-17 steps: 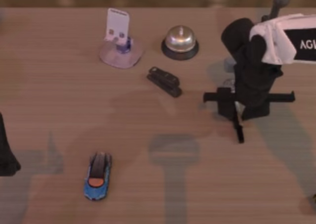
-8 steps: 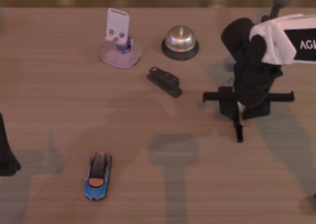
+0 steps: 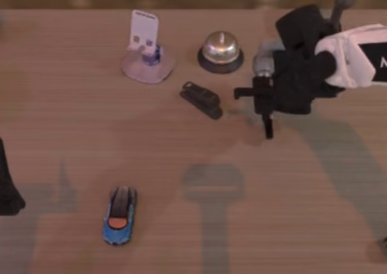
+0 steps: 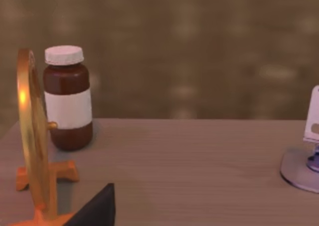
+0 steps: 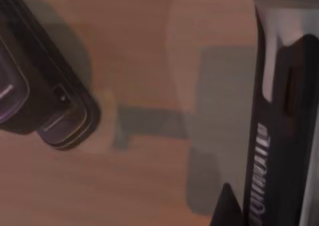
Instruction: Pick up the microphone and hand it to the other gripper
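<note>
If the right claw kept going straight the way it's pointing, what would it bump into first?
Probably the bare table. The right gripper, holding the microphone, points downward, and the stapler lies off to its side. Height is hard to judge.

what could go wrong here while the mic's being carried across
The right tool holds the microphone above the table, close to the stapler and bell; a low swing toward the left could clip either. The left tool sits parked at the far left edge, so the long carry leaves time for the slim handle to slip.
</note>
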